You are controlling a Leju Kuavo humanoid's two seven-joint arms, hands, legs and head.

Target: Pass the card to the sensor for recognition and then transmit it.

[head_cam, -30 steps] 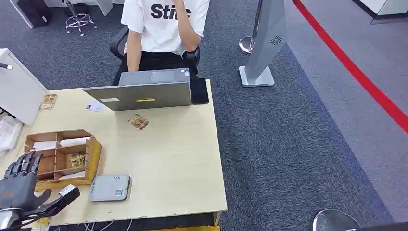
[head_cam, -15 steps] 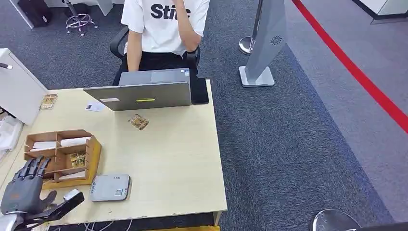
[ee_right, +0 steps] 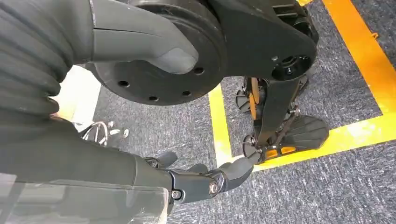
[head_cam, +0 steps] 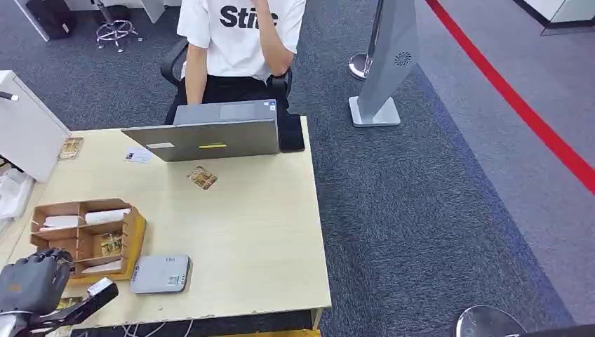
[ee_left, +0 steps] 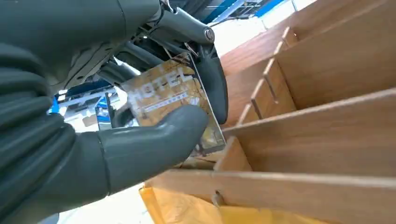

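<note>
My left hand [head_cam: 31,284] hovers at the desk's near left corner, just in front of the wooden organiser box [head_cam: 135,232]. In the left wrist view its thumb [ee_left: 149,144] and dark fingers pinch a gold card [ee_left: 161,88] printed HOTEL, close to the organiser's wooden dividers [ee_left: 327,135]. The grey card sensor [head_cam: 160,274] lies flat on the desk to the right of that hand. More gold cards [head_cam: 110,243] stand in one organiser compartment. My right hand [ee_right: 140,172] hangs beside my body over the floor, fingers apart and holding nothing.
An open grey laptop [head_cam: 210,139] stands at the desk's far edge, with a person in a white shirt [head_cam: 238,35] seated behind it. One loose gold card [head_cam: 202,178] lies mid-desk, another [head_cam: 70,148] at the far left. A white cabinet [head_cam: 24,126] borders the left.
My left hand's fingers have curled in from spread, and the hand has dropped toward the desk's near edge. The organiser box has shifted slightly toward the near left.
</note>
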